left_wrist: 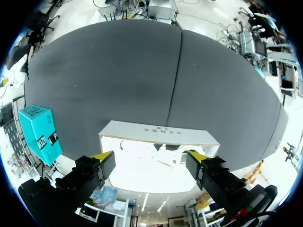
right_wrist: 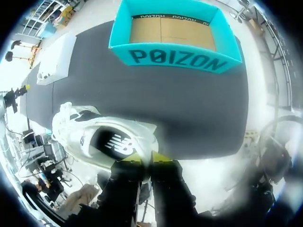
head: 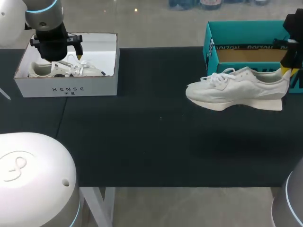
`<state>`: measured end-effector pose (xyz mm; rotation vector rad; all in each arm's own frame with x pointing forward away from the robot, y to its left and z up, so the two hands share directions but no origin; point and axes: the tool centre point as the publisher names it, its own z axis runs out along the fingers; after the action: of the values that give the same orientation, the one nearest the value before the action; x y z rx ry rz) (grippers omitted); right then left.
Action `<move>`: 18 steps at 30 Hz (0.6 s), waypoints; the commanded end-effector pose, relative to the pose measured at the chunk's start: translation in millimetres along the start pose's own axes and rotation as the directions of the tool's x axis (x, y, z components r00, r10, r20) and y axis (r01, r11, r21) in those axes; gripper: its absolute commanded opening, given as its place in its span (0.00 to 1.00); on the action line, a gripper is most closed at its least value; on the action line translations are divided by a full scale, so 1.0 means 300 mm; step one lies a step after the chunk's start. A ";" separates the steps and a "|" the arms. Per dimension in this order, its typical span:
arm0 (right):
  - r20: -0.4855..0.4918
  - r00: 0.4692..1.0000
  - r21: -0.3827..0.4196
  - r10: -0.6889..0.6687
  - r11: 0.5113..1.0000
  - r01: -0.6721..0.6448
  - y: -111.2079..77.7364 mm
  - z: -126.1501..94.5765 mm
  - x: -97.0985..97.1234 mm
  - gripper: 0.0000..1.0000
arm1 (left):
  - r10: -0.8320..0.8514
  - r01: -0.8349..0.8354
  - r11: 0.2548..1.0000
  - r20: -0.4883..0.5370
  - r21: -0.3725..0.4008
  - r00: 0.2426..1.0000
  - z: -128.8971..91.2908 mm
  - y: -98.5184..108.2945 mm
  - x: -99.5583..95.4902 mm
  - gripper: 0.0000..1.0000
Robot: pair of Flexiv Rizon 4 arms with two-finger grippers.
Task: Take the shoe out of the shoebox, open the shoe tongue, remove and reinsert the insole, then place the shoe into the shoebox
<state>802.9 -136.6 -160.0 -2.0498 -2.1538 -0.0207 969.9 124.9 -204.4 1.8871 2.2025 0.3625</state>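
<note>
A white sneaker (head: 236, 87) hangs level above the dark table, toe pointing left, just in front of the open teal shoebox (head: 208, 45). My right gripper (head: 287, 71) is shut on the sneaker's heel; in the right wrist view the yellow tips (right_wrist: 146, 158) pinch the heel rim of the sneaker (right_wrist: 99, 137), with the empty teal shoebox (right_wrist: 180, 56) ahead. My left gripper (left_wrist: 150, 158) stands open with nothing between its fingers, above a white box (left_wrist: 158, 132) at the table's far left.
The white box (head: 66, 87) holds a second white sneaker (head: 66, 70), partly hidden by my left arm. The teal shoebox (left_wrist: 41, 132) also shows off to the side in the left wrist view. Dark table mat (head: 151, 142) spreads between the boxes.
</note>
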 end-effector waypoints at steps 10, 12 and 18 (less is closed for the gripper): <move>-0.030 0.999 -0.629 -0.021 0.778 -0.002 -0.022 0.083 0.160 0.00 | 0.001 -0.001 1.000 -0.002 -0.001 1.000 0.000 0.000 0.001 1.00; -0.030 1.000 -0.618 0.003 0.786 -0.021 -0.013 0.111 0.187 0.00 | 0.001 -0.001 1.000 -0.002 -0.001 1.000 0.000 0.000 0.001 1.00; -0.041 0.998 -0.610 0.043 0.790 -0.059 -0.020 0.169 0.274 0.00 | 0.001 -0.001 1.000 -0.002 -0.001 1.000 0.000 0.000 0.001 1.00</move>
<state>789.1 -61.2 -189.5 -2.2902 -2.2339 -0.5629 969.9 124.9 -204.4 1.8871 2.2025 0.3626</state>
